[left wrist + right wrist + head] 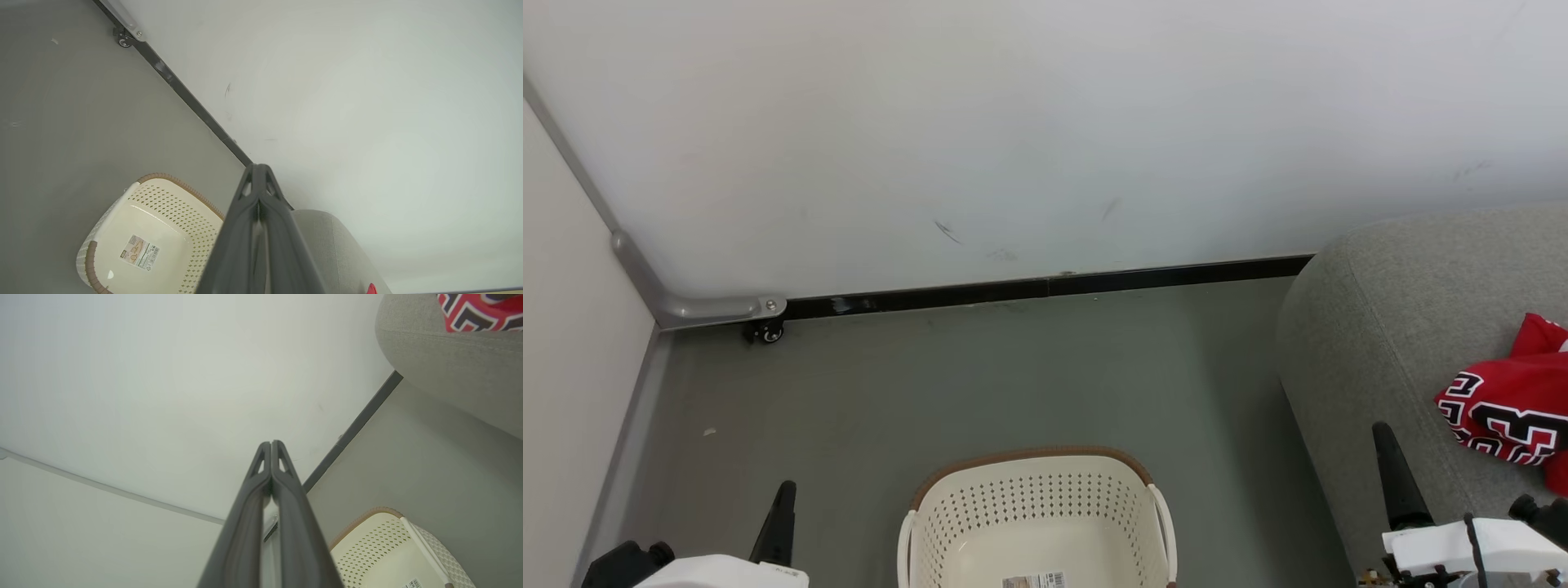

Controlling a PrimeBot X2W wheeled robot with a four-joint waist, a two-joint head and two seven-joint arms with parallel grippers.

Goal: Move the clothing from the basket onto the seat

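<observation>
— basket (pixel 1029 498) empty now?
— yes, empty. just a bare bottom inside, with a small label (pixel 1035 581) stuck on it. sits on the grey floor (pixel 931 384), close to the seat (pixel 1372 343) but not touching it.
— and the clothing (pixel 1507 408)?
— red, and already up on the seat, in a soft heap, with black and white letters showing. cut off by the edge of the head view, so cannot tell if both pieces are there.
— so nearly done?
— looks done, or very close to it. nothing left to lift out of the basket, as far as can be seen.
— left gripper (pixel 783 506)?
— low down, to the left of the basket, pointing up toward the white wall (pixel 1013 122). fingers pressed tight together, holding nothing.
— right gripper (pixel 1390 465)?
— much the same. fingers squeezed together too, nothing between them. seen against the side of the seat, near the red clothing but not touching it.
</observation>
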